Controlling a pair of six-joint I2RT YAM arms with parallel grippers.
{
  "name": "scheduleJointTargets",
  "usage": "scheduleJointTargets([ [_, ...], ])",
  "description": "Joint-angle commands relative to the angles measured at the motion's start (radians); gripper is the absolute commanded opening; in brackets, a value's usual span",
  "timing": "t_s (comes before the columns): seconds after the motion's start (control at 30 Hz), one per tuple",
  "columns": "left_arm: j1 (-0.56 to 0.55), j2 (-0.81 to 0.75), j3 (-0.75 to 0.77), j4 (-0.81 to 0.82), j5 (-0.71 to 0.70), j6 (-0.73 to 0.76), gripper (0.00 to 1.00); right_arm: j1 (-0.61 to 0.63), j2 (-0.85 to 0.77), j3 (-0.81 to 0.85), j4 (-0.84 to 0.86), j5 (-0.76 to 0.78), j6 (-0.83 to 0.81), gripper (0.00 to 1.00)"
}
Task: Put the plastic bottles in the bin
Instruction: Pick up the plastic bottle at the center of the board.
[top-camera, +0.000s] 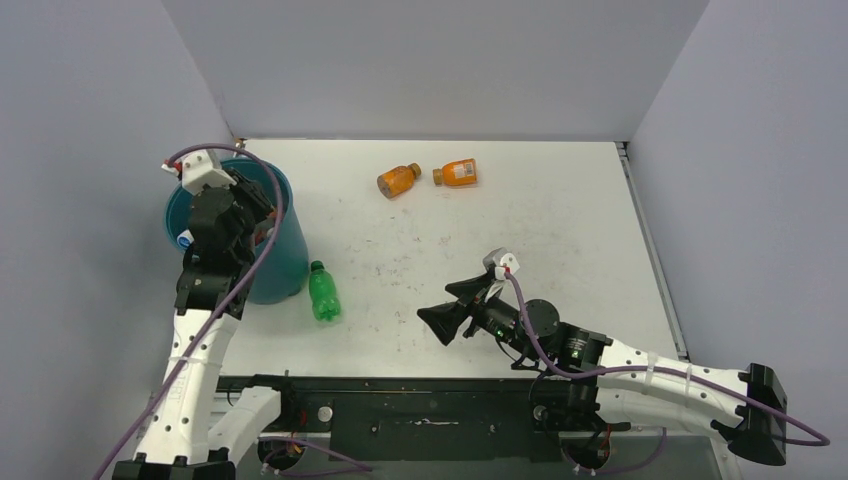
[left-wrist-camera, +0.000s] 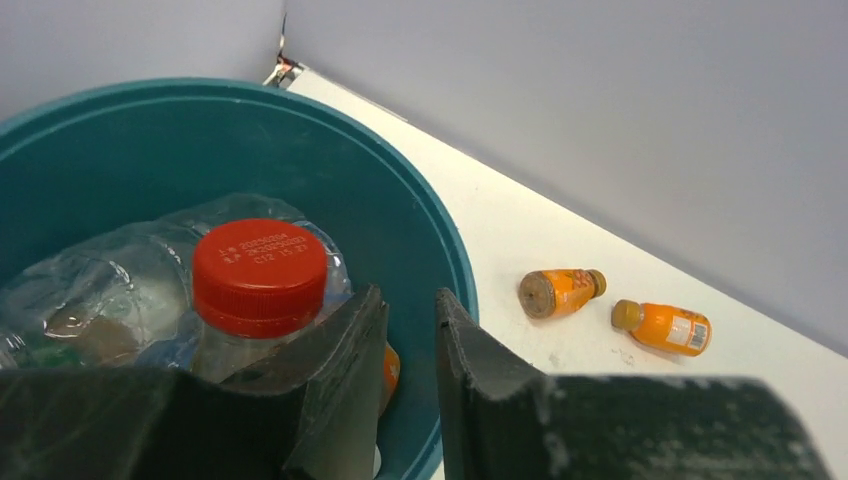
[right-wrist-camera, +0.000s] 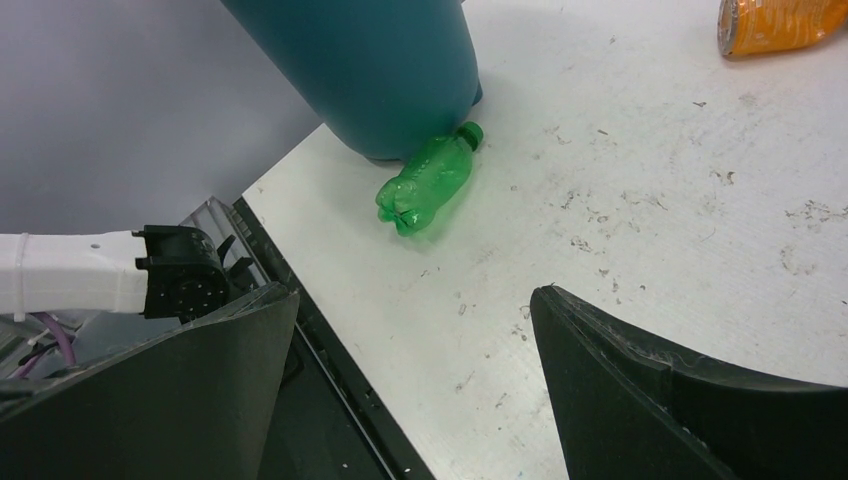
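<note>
Green bottle (top-camera: 323, 292) lies on its side toward the table's (top-camera: 560, 260) left edge, long axis near-to-far, cap against the bin's (top-camera: 285, 260) foot. Two orange bottles (top-camera: 398, 180) (top-camera: 457, 173) lie by the far edge, caps facing each other, bare table around them. Left claw (left-wrist-camera: 410, 310), fingers almost together and empty, hangs over the bin. Right claw (right-wrist-camera: 412, 295) gapes wide, empty.

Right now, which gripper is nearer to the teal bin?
Left. The left gripper hangs over the open teal bin, above a red-capped bottle inside. The right gripper is well to its right, past the green bottle.
</note>
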Motion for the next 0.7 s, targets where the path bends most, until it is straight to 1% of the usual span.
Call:
scheduleJointTargets([
  [0.0, 0.07, 0.014, -0.023, 0.032, 0.035, -0.108, 0.22, 0.008, -0.015, 0.015, 0.071, 0.009, 0.008, 0.9],
  [0.13, 0.102, -0.022, -0.098, 0.044, -0.079, -0.149, 0.21, 0.009, -0.028, 0.002, 0.079, 0.009, 0.011, 0.9],
  [0.2, 0.108, -0.012, -0.11, 0.025, -0.109, -0.164, 0.23, 0.008, -0.03, -0.005, 0.084, 0.006, 0.013, 0.9],
  [0.3, 0.153, -0.006, -0.125, -0.002, -0.116, -0.22, 0.29, 0.007, -0.034, -0.013, 0.091, 0.002, 0.017, 0.9],
  [0.33, 0.161, -0.013, -0.132, -0.002, -0.115, -0.233, 0.32, 0.008, -0.039, -0.016, 0.092, 0.003, 0.018, 0.9],
  [0.4, 0.162, -0.035, -0.136, 0.012, -0.109, -0.233, 0.41, 0.008, -0.047, -0.018, 0.09, 0.003, 0.02, 0.9],
  [0.5, 0.156, -0.079, -0.108, 0.054, -0.036, -0.188, 0.55, 0.008, -0.056, -0.022, 0.084, 0.005, 0.018, 0.9],
  [0.63, 0.122, -0.101, 0.011, 0.033, 0.095, -0.149, 0.77, 0.008, -0.015, -0.008, 0.094, 0.003, 0.007, 0.9],
  [0.67, 0.082, -0.11, 0.031, 0.028, 0.118, -0.15, 0.85, 0.008, 0.007, 0.0, 0.099, -0.002, 0.003, 0.9],
])
